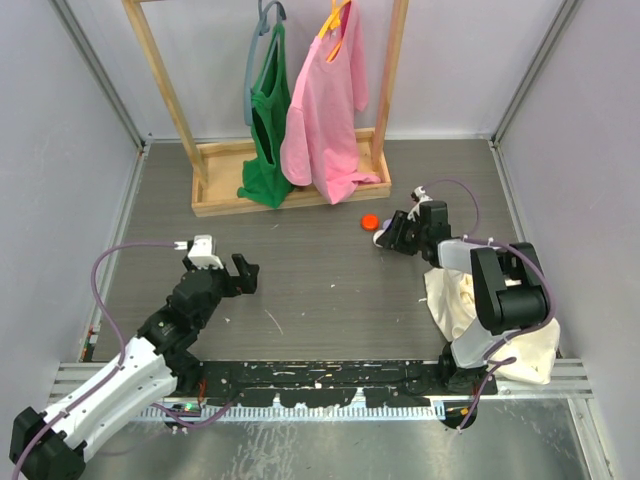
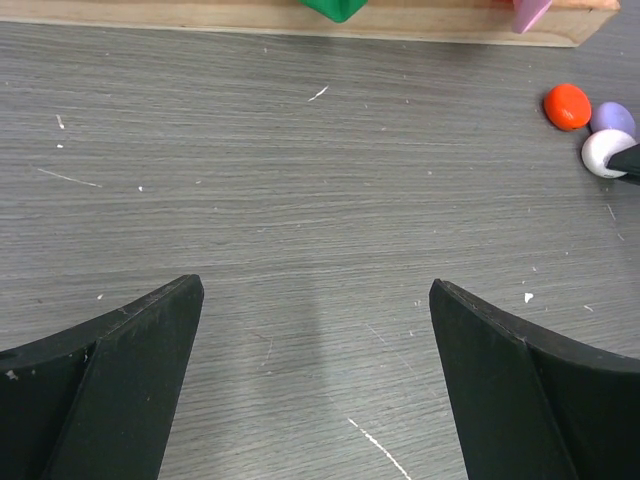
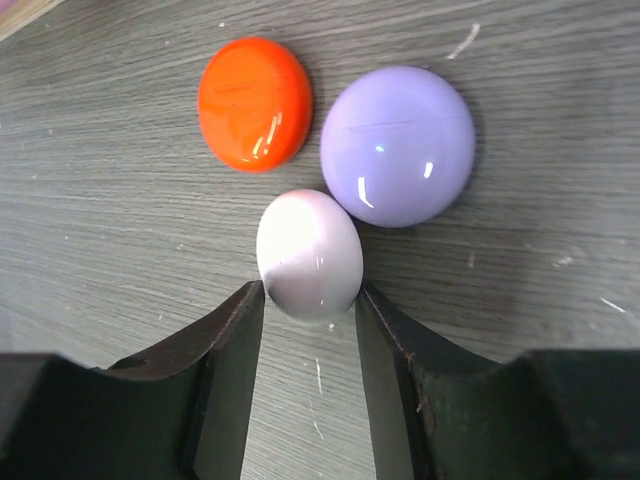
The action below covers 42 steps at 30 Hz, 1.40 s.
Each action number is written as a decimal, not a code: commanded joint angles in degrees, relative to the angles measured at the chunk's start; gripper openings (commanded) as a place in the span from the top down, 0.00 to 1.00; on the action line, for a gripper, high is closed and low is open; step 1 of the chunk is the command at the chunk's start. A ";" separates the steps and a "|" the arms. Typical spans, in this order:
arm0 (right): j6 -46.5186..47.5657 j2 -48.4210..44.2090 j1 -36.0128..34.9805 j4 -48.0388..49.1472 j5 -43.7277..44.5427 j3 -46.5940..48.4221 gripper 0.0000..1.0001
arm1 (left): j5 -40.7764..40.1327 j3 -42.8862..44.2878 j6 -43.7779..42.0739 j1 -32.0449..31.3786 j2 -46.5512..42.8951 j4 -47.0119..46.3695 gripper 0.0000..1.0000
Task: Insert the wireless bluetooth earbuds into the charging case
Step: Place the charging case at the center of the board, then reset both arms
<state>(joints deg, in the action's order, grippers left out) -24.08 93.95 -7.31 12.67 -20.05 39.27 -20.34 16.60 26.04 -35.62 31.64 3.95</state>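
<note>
Sitting between right fingers (image 3: 228, 345), touching both tips: white oval piece (image 3: 309, 253).

Jaws straddle white piece (image 3: 310, 255); orange disc (image 3: 254, 103), lavender disc (image 3: 397, 145).

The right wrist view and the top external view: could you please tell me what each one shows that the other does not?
The right wrist view makes out the glossy white egg-shaped piece between the fingertips of the right gripper, beside the glossy lavender round piece; the top external view shows both only in part. Only the top external view shows the wooden rack with the green garment and the pink garment, the cream cloth under the right arm, and the left gripper. Both show the glossy orange round piece and the grey wood-grain table.
</note>
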 commanded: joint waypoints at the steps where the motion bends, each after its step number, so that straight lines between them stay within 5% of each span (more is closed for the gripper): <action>1: 1.33 -3.91 0.39 -3.78 4.72 -1.85 0.51 | -1.86 -0.07 0.00 0.03 -1.95 -1.73 0.02; 8: 2.89 -12.50 0.69 -9.25 6.49 -3.85 0.46 | -2.53 0.15 1.68 0.03 -4.56 -0.29 0.02; 15: 4.78 -28.88 1.07 -16.89 6.23 -5.54 0.43 | -1.68 9.34 8.41 0.03 -7.59 14.27 0.02; 18: 5.45 -36.69 1.07 -21.01 6.41 -5.39 0.24 | -0.52 14.68 11.42 0.02 -7.94 22.58 0.02; 19: 5.67 -39.41 1.08 -22.20 6.29 -5.14 0.03 | 0.28 16.36 11.89 0.06 -8.23 24.92 0.02; 20: 5.97 -41.93 1.07 -23.35 6.12 -4.93 0.00 | 1.13 18.05 12.02 0.04 -8.63 26.96 0.02; 30: 6.40 -62.88 1.07 -34.35 12.40 -3.91 0.01 | 5.44 31.37 3.74 0.03 -14.19 42.13 0.02; 42: 6.85 -78.85 1.07 -36.62 19.96 -6.37 0.01 | 4.11 25.27 1.75 0.03 -25.61 39.73 0.02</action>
<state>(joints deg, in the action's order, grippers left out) -17.69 18.15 -6.50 -25.30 -4.08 33.67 -15.79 42.72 30.06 -35.62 7.33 45.21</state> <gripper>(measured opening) 0.993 0.980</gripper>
